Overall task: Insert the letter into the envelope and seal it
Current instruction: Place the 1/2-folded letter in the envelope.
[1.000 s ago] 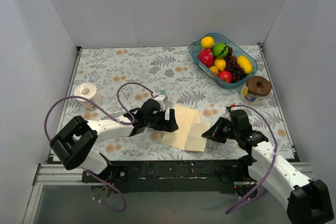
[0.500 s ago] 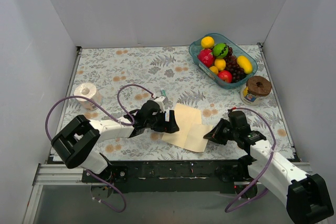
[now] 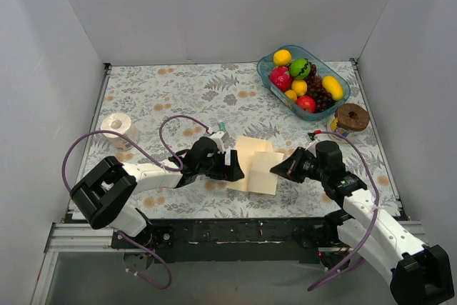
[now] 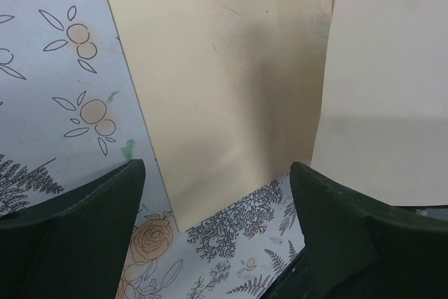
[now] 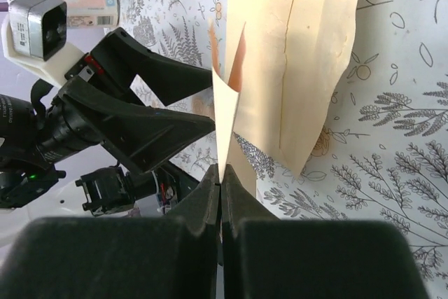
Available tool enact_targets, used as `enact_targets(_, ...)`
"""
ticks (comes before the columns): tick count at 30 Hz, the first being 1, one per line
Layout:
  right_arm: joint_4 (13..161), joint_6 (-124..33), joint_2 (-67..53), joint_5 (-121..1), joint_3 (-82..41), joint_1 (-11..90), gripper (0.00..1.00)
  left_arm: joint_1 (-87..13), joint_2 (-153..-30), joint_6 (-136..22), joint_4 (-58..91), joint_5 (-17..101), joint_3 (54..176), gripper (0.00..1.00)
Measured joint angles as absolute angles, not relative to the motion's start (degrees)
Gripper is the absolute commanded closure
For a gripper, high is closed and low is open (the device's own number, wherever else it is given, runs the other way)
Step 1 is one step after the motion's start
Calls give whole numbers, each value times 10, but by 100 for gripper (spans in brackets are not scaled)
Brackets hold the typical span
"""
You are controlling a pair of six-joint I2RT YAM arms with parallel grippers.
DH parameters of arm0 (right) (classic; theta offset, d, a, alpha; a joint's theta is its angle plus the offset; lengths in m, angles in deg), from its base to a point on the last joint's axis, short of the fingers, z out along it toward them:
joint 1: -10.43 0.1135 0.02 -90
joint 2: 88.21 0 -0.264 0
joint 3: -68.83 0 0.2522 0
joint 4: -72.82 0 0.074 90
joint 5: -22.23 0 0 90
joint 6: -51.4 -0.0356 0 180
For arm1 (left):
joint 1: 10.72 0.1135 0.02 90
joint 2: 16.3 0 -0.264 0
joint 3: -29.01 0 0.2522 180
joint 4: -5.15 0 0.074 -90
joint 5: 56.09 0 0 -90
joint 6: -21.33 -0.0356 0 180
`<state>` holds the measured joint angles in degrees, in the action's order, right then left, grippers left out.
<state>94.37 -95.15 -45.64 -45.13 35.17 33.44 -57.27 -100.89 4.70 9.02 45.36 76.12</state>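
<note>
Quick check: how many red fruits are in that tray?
2. One red fruit sits at the tray's left end; the other lies at its near edge. More may hide underneath.

The left gripper (image 4: 217,170) has its two dark fingers (image 4: 70,236) wide apart, one on the far side and one on the near side. Between them lies the near left corner of the pale cream-yellow rectangular paper envelope (image 4: 203,82), flat on the white tablecloth printed with grey leaves and orange flowers (image 4: 63,89). I cannot tell if the fingers touch the paper. A straight crease runs along the envelope from front to back. Over its right side there is a duller pinkish-beige paper sheet, apparently the letter (image 4: 385,82). It throws a soft shadow on the envelope, and its left edge ends just beside the near finger.
</note>
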Motion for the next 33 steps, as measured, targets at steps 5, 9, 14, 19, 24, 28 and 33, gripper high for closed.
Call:
enact_targets(5, 906, -968, -442, -454, 361, 334, 99, -573, -1009, 47, 90, 453, 761, 16)
enact_targets(9, 894, -972, -432, -477, 363, 334, 99, -573, -1009, 47, 90, 453, 761, 16)
enact_targets(14, 905, -953, -431, -532, 357, 334, 99, -573, -1010, 47, 90, 453, 761, 16)
enact_targets(19, 920, -931, -431, -586, 349, 333, 99, -573, -1011, 47, 89, 453, 762, 16)
enact_targets(24, 933, -922, -437, -638, 351, 329, 99, -573, -1013, 47, 86, 453, 763, 17)
enact_targets(28, 935, -922, -450, -671, 356, 329, 99, -573, -1016, 47, 85, 454, 765, 17)
enact_targets(33, 934, -918, -449, -690, 363, 326, 99, -573, -1028, 47, 81, 456, 773, 18)
